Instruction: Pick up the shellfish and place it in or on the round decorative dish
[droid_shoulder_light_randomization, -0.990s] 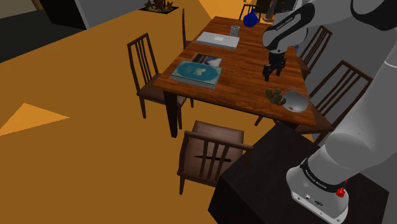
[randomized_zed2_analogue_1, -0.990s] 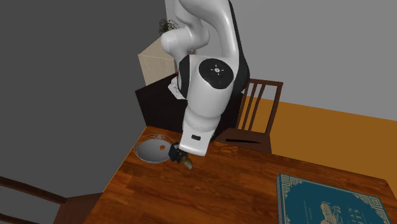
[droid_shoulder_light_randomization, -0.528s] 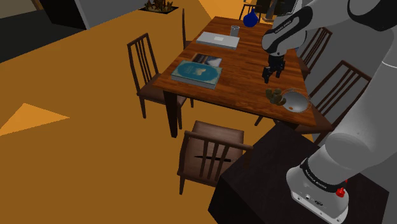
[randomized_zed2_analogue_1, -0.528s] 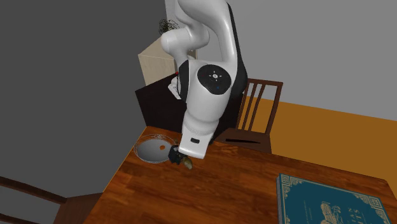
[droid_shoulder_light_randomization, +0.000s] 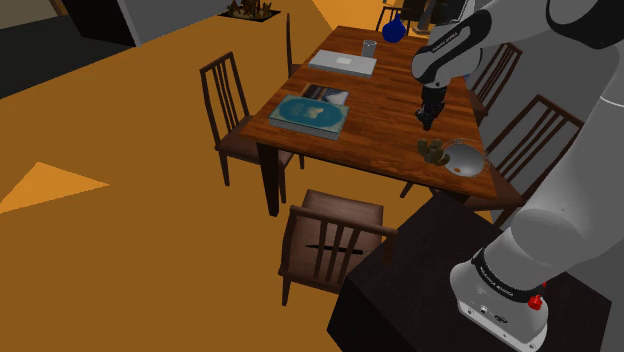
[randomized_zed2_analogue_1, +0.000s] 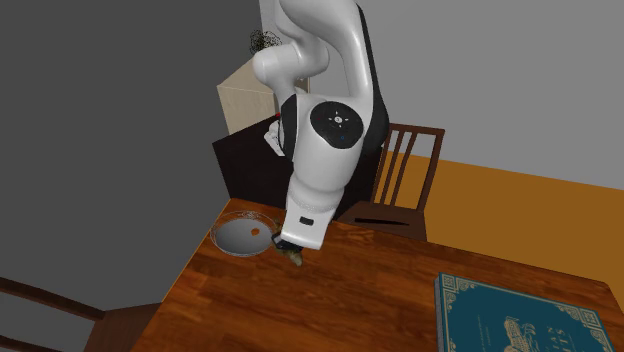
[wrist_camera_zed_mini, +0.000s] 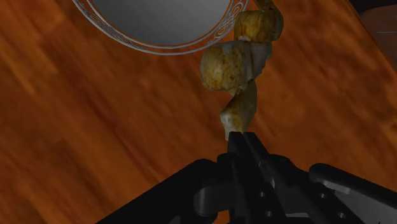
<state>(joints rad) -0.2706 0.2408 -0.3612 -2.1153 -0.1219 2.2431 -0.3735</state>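
Claw (wrist_camera_zed_mini: 242, 137) closed, empty, above shellfish (wrist_camera_zed_mini: 233, 66).

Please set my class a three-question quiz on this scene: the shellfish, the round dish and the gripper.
1. Multiple choice: where does the shellfish lie relative to the round dish?
A. inside it
B. on the table, beside its rim
C. underneath it
2. True or false: the gripper has its fingers closed together, holding nothing.
3. Fill the gap: the dish's centre is plain ____.

Key: 1 B. 2 True. 3 grey.
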